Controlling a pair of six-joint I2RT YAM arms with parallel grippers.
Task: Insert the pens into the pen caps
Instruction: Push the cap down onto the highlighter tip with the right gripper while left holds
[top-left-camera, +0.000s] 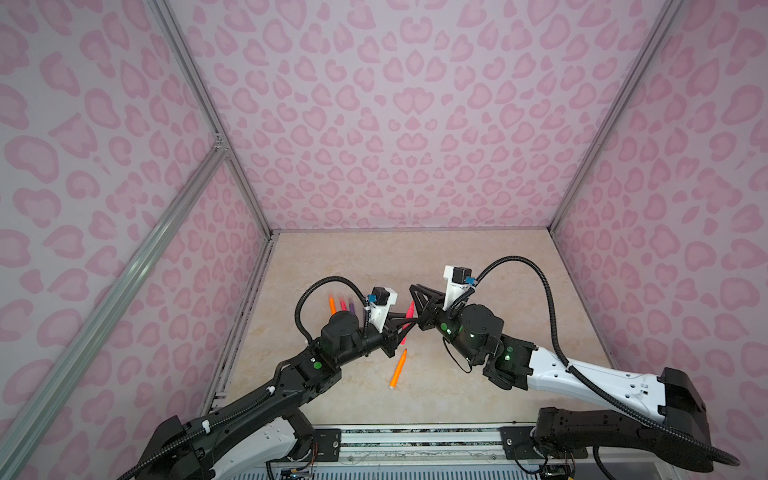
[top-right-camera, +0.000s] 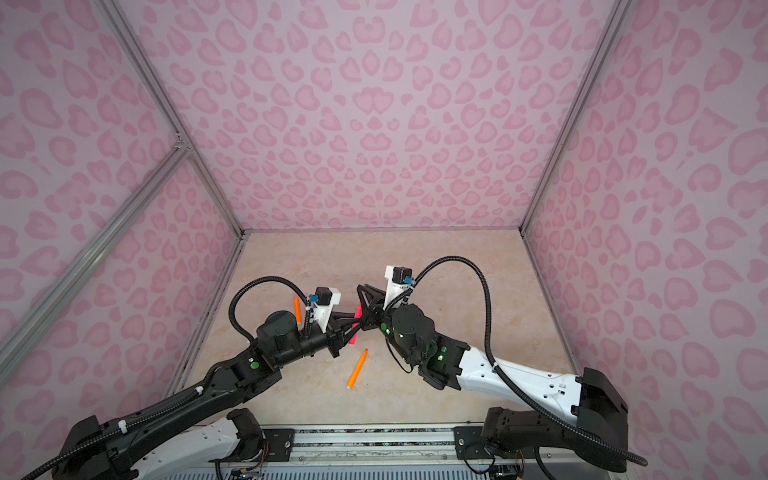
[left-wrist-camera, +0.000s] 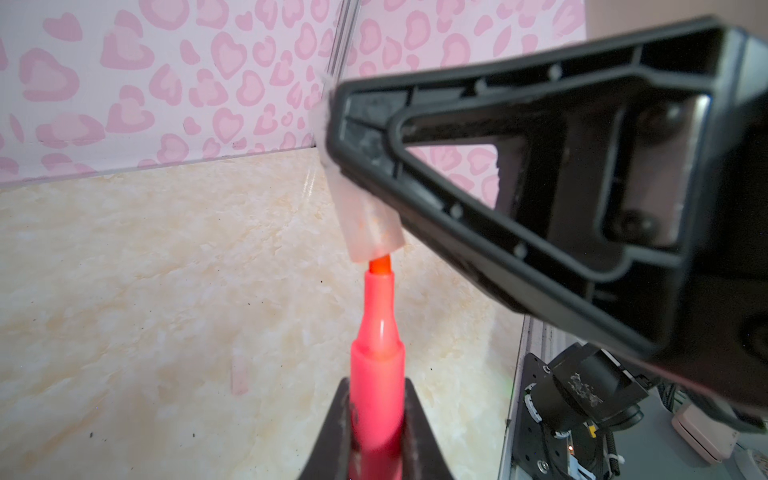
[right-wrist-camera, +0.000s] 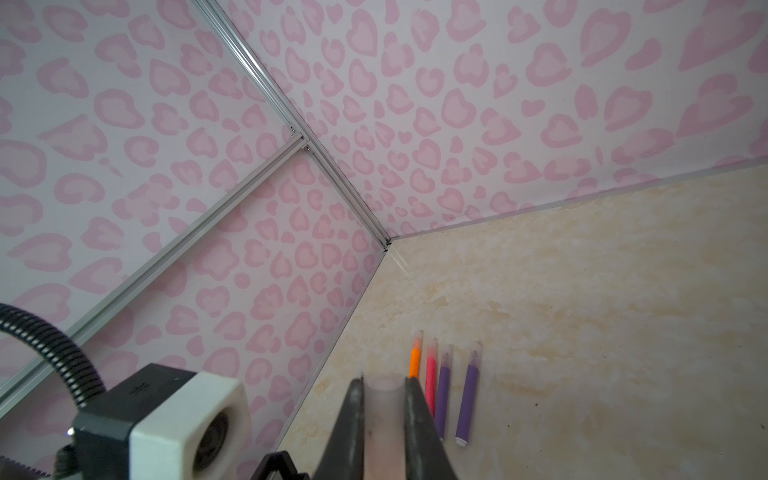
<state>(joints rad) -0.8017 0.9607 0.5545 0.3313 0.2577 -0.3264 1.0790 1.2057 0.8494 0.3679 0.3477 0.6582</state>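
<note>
My left gripper (left-wrist-camera: 377, 388) is shut on a pink pen (left-wrist-camera: 377, 357) whose tip points up at a translucent pen cap (left-wrist-camera: 368, 224). The tip sits right at the cap's open mouth. My right gripper (right-wrist-camera: 384, 384) is shut on that cap (right-wrist-camera: 384, 401). In both top views the two grippers meet above the table's middle, the left (top-left-camera: 409, 323) just below the right (top-left-camera: 413, 293). A loose orange pen (top-left-camera: 398, 369) lies uncapped in front of them. Another cap (left-wrist-camera: 239, 374) lies faint on the table.
Several pens lie in a row at the far left of the table, each with a cap on its tip: orange (right-wrist-camera: 414, 361), pink (right-wrist-camera: 431, 374), and two purple (right-wrist-camera: 444, 390) (right-wrist-camera: 468, 395). Pink patterned walls close three sides. A metal rail (top-left-camera: 415, 440) runs along the front.
</note>
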